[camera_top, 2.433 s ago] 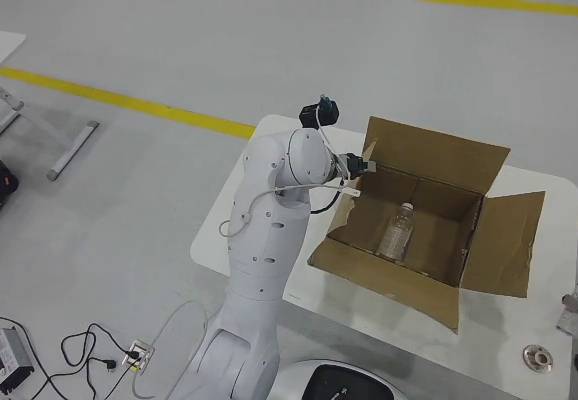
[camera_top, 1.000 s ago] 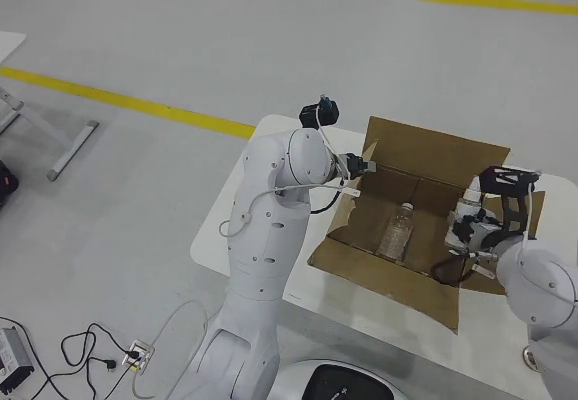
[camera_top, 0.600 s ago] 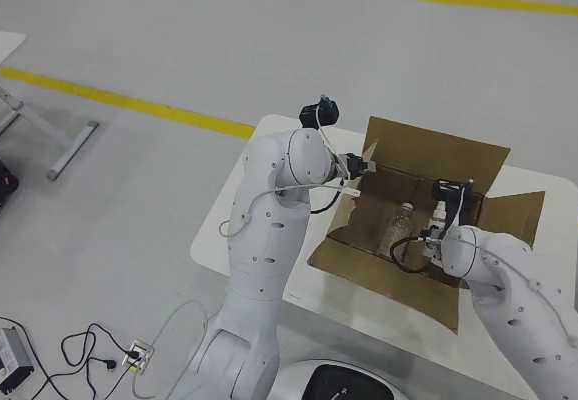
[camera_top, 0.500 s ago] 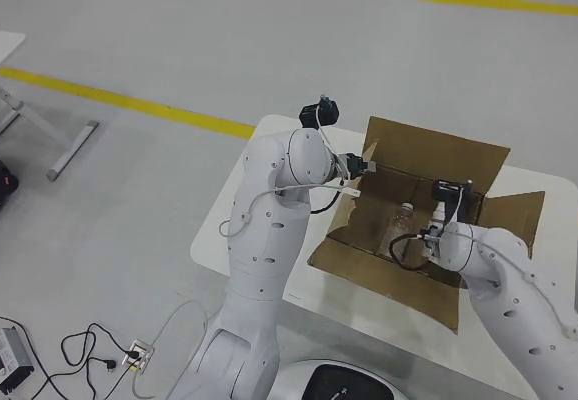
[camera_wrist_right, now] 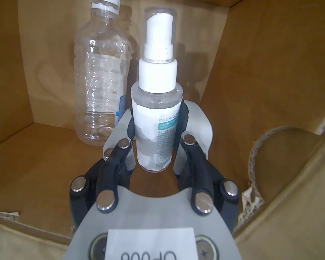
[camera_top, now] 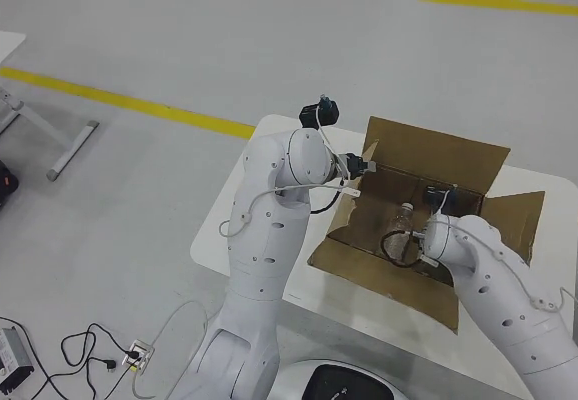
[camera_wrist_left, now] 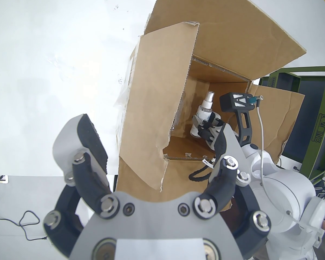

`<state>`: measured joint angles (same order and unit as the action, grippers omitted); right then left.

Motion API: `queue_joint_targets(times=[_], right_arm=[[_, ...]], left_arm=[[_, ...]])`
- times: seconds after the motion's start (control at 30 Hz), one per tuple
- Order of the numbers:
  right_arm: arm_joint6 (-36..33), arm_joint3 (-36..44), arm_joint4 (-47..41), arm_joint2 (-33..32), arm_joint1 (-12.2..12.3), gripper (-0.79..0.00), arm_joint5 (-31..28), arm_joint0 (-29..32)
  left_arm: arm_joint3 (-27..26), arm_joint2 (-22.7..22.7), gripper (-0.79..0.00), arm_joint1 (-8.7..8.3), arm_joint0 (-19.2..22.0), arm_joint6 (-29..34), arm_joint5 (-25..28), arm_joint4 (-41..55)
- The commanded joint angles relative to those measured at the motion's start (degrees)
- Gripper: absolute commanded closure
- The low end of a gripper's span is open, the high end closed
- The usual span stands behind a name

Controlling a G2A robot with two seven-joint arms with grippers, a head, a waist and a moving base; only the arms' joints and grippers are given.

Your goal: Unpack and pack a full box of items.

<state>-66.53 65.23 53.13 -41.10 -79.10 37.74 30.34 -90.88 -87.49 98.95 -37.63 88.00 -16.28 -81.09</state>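
Two arms meet at the open cardboard box (camera_top: 424,160) on the white table (camera_top: 259,215) in the top view. The left gripper (camera_top: 363,165) sits at a side flap, and the right arm reaches down inside, next to a clear water bottle (camera_top: 402,212).

From the left wrist, that gripper's fingers (camera_wrist_left: 82,128) are spread wide with nothing held. The torn flap rises just ahead of them, and deeper in the box the spray bottle (camera_wrist_left: 205,109) is visible.

From the right wrist, the right gripper (camera_wrist_right: 157,133) is opening around the spray bottle's labelled body. It is releasing the bottle just beside the water bottle, but I cannot tell whether the two touch.

The spray bottle looks small, light and stiff. Its smooth sides would be slippery, and the clear cap could likely pop off, so the body is the place to grip rather than the neck. The water bottle looks thin-walled and nearly empty, so it should dent easily under a squeeze.

Both bottles carry printed labels — the spray bottle's has fine print under a teal band — and a printed tag is fixed to the gripper plate.
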Motion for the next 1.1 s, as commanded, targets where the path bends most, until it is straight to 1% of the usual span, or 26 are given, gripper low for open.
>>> queue_joint_targets(times=[0.0, 0.2, 0.33, 0.37, 0.4, 0.43, 0.47, 0.5, 0.53, 0.63, 0.77, 0.9, 1.0, 1.07], right_arm=[[-0.12, -0.35, 0.27, -0.11, -0.17, -0.785, -0.12, -0.22], [0.54, 0.87, 0.62, -2.08, -0.25, -0.785, 0.5, -0.01], [2.11, 7.07, 1.09, -5.9, 0.59, -0.782, 0.84, 1.34], [2.69, 9.75, 1.39, -7.54, 1.04, -0.742, 0.49, 1.93], [3.36, 12.78, 2.36, -9.23, 1.6, -0.631, -0.05, 2.78], [3.49, 16.06, 3.36, -11.17, 2.23, -0.391, -0.54, 3.84], [3.6, 20.05, 3.52, -13.72, 2.85, -0.256, -0.89, 5.11], [3.43, 24.06, 3.63, -16.4, 3.5, -0.031, -1.56, 6.68], [2.98, 27.87, 4.25, -19.06, 4.16, 0.0, -2.31, 8.34], [0.71, 38.52, 4.52, -27.13, 5.84, 0.0, -5.42, 13.31], [-2.2, 48.53, 5.67, -37.08, 7.52, 0.0, -9.97, 18.67], [-7.11, 53.8, 8.62, -45.92, 9.04, 0.0, -16.42, 23.72], [-12.68, 55.51, 13.04, -51.85, 10.24, 0.0, -22.91, 27.62], [-15.38, 55.31, 14.67, -55.28, 10.71, 0.0, -24.54, 30.51]], left_arm=[[0.0, 0.0, -0.785, 0.0, 0.0, 0.0, 0.0, 0.0], [0.0, 0.0, -0.785, 0.0, 0.0, 0.0, 0.0, 0.0], [0.0, 0.0, -0.785, 0.0, 0.0, 0.0, 0.0, 0.0], [0.0, 0.0, -0.785, 0.0, 0.0, 0.0, 0.0, 0.0], [0.0, 0.0, -0.785, 0.0, 0.0, 0.0, 0.0, 0.0], [0.0, 0.0, -0.785, 0.0, 0.0, 0.0, 0.0, 0.0], [0.0, 0.0, -0.785, 0.0, 0.0, 0.0, 0.0, 0.0], [0.0, 0.0, -0.785, 0.0, 0.0, 0.0, 0.0, 0.0], [0.0, 0.0, -0.785, 0.0, 0.0, 0.0, 0.0, 0.0], [0.0, 0.0, -0.785, 0.0, 0.0, 0.0, 0.0, 0.0], [0.0, 0.0, -0.785, 0.0, 0.0, 0.0, 0.0, 0.0], [0.0, 0.0, -0.785, 0.0, 0.0, 0.0, 0.0, 0.0], [0.0, 0.0, -0.785, 0.0, 0.0, 0.0, 0.0, 0.0], [0.0, 0.0, -0.785, 0.0, 0.0, 0.0, 0.0, 0.0]])
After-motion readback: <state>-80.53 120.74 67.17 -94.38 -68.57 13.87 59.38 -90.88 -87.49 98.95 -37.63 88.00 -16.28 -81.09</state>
